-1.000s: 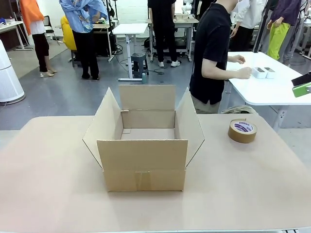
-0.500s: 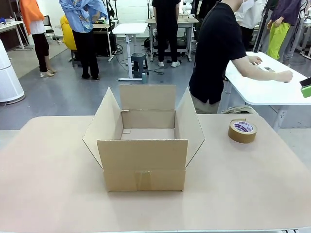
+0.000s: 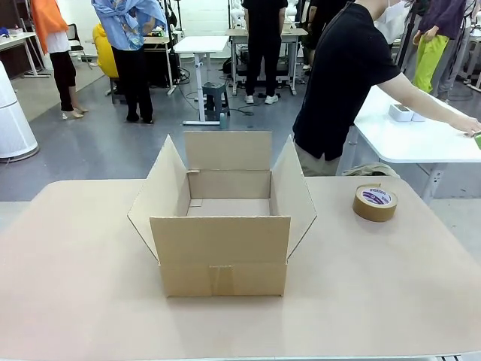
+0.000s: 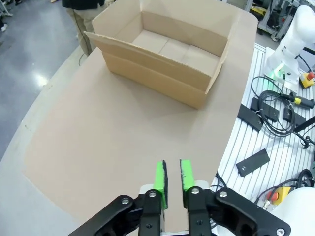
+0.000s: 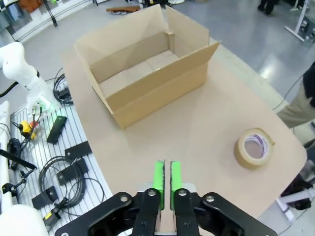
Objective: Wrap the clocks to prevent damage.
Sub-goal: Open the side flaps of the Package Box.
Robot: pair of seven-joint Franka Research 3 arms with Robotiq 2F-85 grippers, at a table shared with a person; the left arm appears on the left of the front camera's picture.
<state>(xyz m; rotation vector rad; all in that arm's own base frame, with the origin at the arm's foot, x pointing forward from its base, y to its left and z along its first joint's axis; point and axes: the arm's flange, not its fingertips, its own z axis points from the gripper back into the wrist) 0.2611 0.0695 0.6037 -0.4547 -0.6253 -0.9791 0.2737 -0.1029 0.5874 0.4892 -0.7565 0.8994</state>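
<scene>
Hovering over the table (image 4: 98,123) on the left, left gripper (image 4: 172,166): pads almost pressed together, slim gap, nothing between them. Centre: cardboard box (image 3: 222,256), all four flaps up, its floor in plain sight; it stands between the two arms. Right of it, well apart, tape roll (image 3: 375,203) lies flat. Right gripper (image 5: 167,164) is above the table's near side, pads practically touching, pinching nothing. Far side: person (image 3: 338,83) is turned away, arm stretched over a white table (image 3: 406,143).

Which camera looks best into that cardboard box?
The left wrist view: it looks down into the cardboard box, so most of the floor shows. The right wrist view shows less floor; in the front view, the near flap hides most.
</scene>
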